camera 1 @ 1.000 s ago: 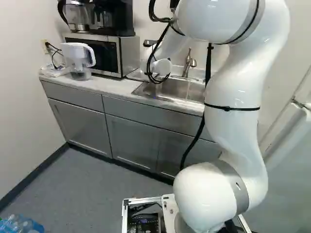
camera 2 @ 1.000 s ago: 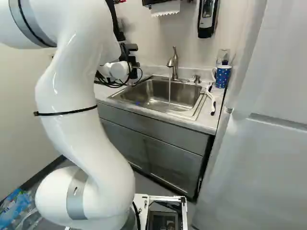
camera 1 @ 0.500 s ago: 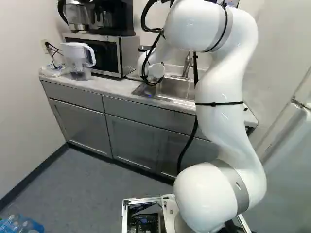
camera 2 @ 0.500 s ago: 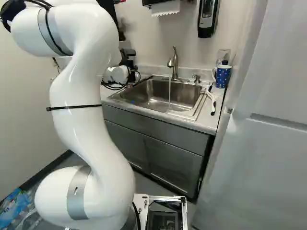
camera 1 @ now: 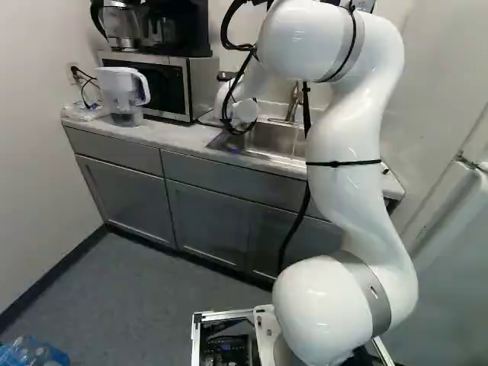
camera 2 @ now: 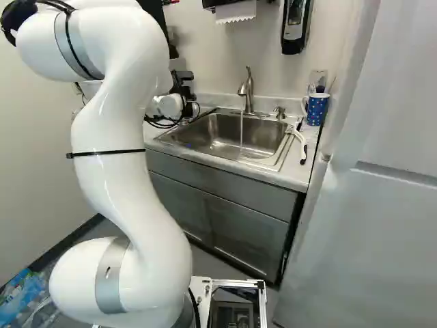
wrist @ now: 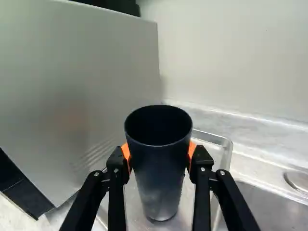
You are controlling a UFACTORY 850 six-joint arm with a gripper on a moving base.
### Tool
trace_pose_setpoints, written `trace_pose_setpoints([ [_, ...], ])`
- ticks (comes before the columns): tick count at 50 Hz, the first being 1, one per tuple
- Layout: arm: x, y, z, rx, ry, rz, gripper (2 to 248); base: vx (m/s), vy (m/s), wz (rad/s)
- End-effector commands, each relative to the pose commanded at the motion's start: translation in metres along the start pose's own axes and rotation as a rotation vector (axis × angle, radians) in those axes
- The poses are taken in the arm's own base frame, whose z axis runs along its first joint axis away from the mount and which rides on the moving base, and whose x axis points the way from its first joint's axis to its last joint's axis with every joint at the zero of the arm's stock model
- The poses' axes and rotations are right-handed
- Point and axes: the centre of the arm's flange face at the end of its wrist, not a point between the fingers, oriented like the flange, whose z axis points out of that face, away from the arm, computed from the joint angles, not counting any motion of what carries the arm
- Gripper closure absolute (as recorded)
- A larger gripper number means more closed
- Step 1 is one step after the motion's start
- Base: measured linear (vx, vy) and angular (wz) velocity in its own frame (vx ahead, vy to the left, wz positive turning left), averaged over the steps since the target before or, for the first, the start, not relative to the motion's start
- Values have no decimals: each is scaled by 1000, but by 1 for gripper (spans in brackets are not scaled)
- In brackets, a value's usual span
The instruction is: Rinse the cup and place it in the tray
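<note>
Wrist view: my gripper [wrist: 160,155] clasps the dark cup [wrist: 160,180] upright, its fingers parted by the cup's width, over the tray [wrist: 214,139]; contact I can't tell. Rinsing is probably done, though the faucet [camera 2: 247,90] runs, upper centre of the right base view; release remains. My arm [camera 2: 113,143] arches up that view's left side.

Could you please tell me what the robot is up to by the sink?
The white arm has a dark cup upright between its jaws, over a metal tray between the microwave and the sink. Whether the cup touches the tray, I can't tell. Its jaws grip it from both sides, so it isn't released yet. Water runs from the tap.
</note>
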Motion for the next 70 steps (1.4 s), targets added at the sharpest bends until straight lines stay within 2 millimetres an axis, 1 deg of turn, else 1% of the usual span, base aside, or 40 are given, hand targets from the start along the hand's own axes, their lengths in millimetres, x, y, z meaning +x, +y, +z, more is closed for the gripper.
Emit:
trace_pose_setpoints([
  [35, -3, 0, 0, -1, -34, 0, 125, 0, 0, 0],
  [36, -3, 0, 0, -1, -34, 0, 107, 0, 0, 0],
  [40, -3, 0, 0, -1, -34, 0, 107, 0, 0, 0],
  [41, -3, 0, 0, -1, -34, 0, 74, 0, 0, 0],
  [45, -3, 0, 0, -1, -34, 0, 74, 0, 0, 0],
  [46, -3, 0, 0, -1, -34, 0, 39, 0, 0, 0],
  [51, -3, 0, 0, -1, -34, 0, 39, 0, 0, 0],
  [52, -3, 0, 0, -1, -34, 0, 5, 0, 0, 0],
  [59, -1, 0, 0, -1, -31, 0, 3, 0, 0, 0],
  [70, 10, 0, -2, 0, -13, 0, 3, 0, 0, 0],
])
